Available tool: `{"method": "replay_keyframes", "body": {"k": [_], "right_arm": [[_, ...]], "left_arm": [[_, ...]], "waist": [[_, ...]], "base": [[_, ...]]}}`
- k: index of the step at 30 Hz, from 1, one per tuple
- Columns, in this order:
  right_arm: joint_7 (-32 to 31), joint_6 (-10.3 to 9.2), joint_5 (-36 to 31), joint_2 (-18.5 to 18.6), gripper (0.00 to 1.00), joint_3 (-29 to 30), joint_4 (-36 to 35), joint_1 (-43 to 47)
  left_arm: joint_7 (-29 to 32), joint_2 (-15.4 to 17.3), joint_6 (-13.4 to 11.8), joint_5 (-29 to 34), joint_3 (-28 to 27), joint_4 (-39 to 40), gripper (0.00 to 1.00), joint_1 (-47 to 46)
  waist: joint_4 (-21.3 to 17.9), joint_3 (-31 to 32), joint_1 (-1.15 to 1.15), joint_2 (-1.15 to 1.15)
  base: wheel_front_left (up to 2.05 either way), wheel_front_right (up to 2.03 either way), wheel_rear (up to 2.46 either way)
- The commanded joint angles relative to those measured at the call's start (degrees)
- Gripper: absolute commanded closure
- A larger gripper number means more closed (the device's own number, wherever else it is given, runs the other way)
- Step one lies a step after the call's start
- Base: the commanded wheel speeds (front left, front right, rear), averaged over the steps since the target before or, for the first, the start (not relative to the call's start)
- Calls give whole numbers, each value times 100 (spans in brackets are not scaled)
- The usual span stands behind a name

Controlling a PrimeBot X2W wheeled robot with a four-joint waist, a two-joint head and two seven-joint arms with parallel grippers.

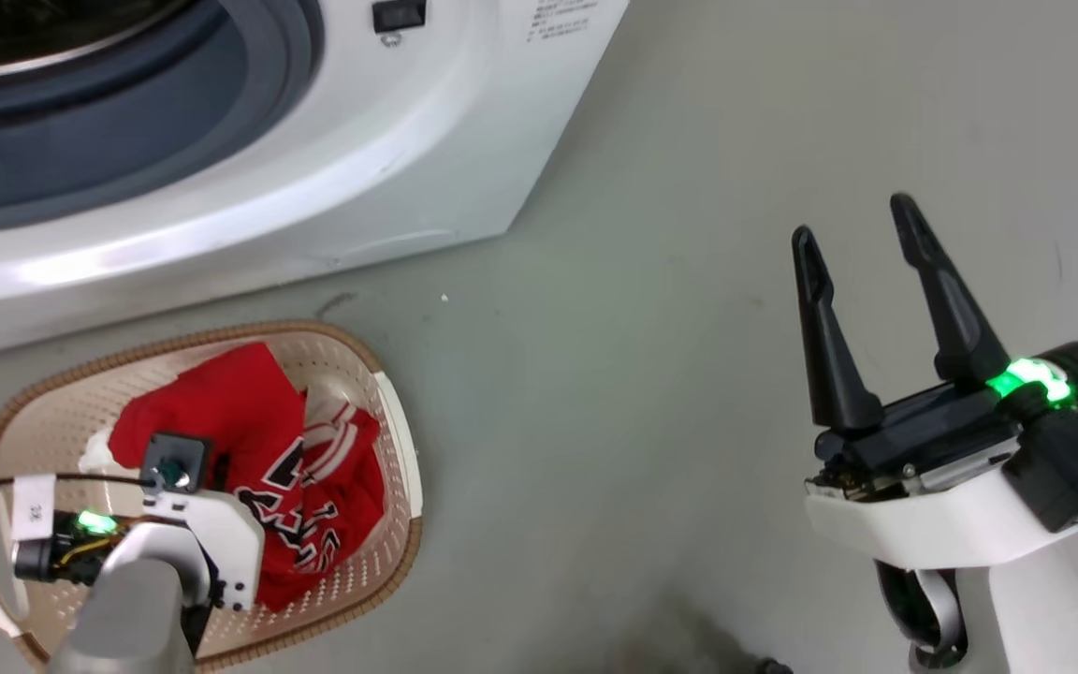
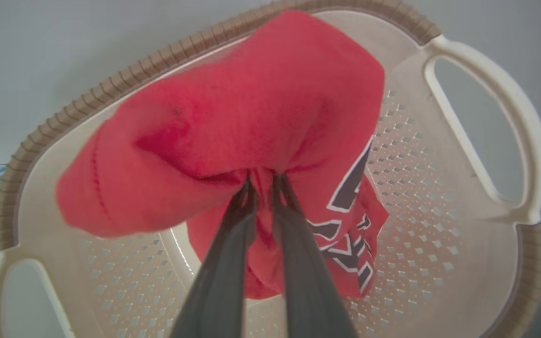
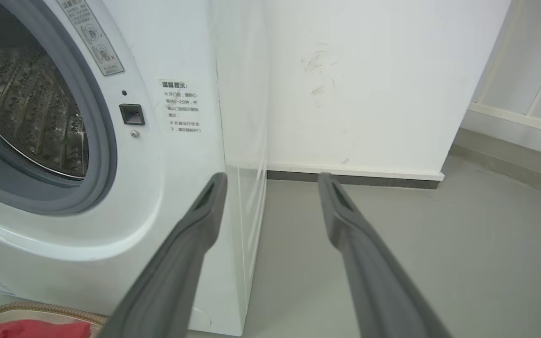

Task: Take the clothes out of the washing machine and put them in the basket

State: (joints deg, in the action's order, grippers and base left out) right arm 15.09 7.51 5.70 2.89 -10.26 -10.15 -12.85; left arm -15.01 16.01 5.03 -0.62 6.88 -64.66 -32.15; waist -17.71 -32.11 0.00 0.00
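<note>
Pinches the clothes (image 2: pixel 251 108) in the left tool (image 2: pixel 263 179), hanging over the basket (image 1: pixel 221 330) at 8 o'clock; holds the right tool (image 1: pixel 850 217) spread, empty, at 3 o'clock. Lower well inside, then release cleanly.

Laundry corner: white washing machine (image 3: pixel 167 178), bare grey floor (image 1: pixel 670 309), plain white wall (image 3: pixel 369 80).
</note>
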Motion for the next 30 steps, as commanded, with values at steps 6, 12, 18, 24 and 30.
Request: {"method": "replay_keyframes", "body": {"k": [6, 12, 18, 24, 30], "right_arm": [[11, -4, 103, -3, 0, 87, -189, -332], [11, -4, 164, -2, 0, 125, -284, -479], [11, -4, 183, -2, 0, 160, -327, -537], [11, -4, 160, -2, 0, 171, -254, -565], [11, -4, 136, -2, 0, 174, -155, -479]], "left_arm": [[173, 221, -154, 41, 60, -609, 100, -692], [401, 303, -256, -48, 45, -787, 100, -985], [429, 290, -276, -99, 71, -847, 100, -1097], [322, 228, -253, -147, 118, -878, 0, -1066], [95, 58, -247, -330, 48, -883, 0, -915]], "waist": [[-66, -858, 0, 0], [-87, -1263, 0, 0], [-67, -1450, 0, 0], [-27, -1386, 0, 0], [67, -1022, 0, 0]], "base": [[0, 0, 0], [0, 0, 0], [0, 0, 0], [0, 0, 0], [0, 0, 0]]}}
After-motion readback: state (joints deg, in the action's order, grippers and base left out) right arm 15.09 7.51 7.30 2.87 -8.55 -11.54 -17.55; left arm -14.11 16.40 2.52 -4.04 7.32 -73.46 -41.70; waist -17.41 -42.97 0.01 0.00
